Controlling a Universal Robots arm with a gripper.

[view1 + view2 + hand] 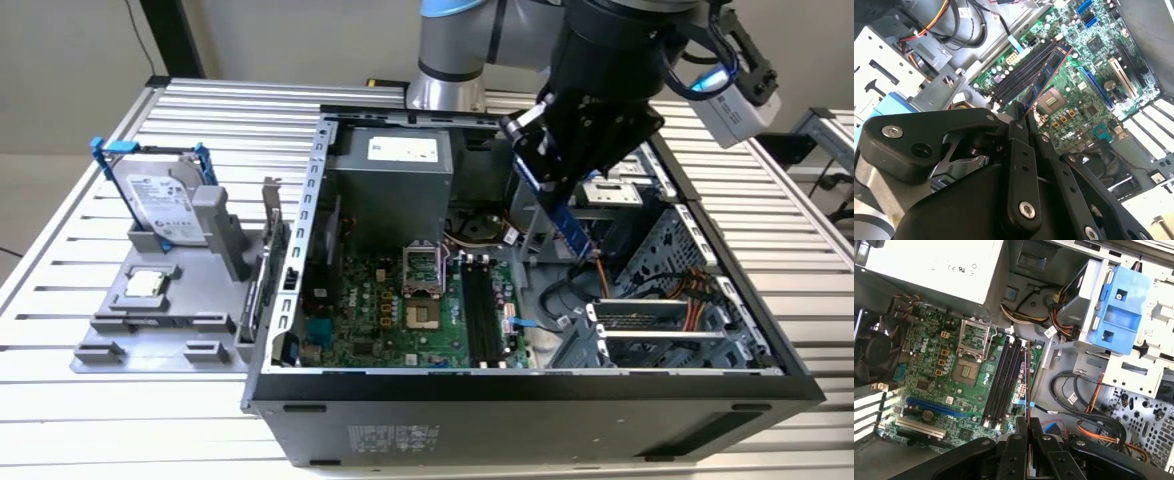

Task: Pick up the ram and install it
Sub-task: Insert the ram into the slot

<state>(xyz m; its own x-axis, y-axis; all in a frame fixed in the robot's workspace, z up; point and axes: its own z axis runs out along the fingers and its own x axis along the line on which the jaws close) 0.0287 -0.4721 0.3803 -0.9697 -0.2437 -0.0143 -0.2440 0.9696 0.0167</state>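
My gripper [542,168] is shut on the ram [569,222], a long thin blue-green stick that hangs slanted over the open computer case [534,385]. The stick is up in the air, above and to the exterior view's right of the black motherboard slots [481,300], touching nothing below. In the second wrist view the ram [1050,71] juts out from the gripper [1019,114] over the slots [1021,70]. In the first wrist view the ram [1027,382] appears edge-on ahead of the gripper [1027,424], beside the slots [1003,380].
A grey fixture [160,320] at the exterior view's left holds a silver hard drive in a blue frame [160,200] and a square processor chip [144,285]. Inside the case are the power supply [387,175], processor socket [424,290], cables [1074,400] and drive cage [667,320].
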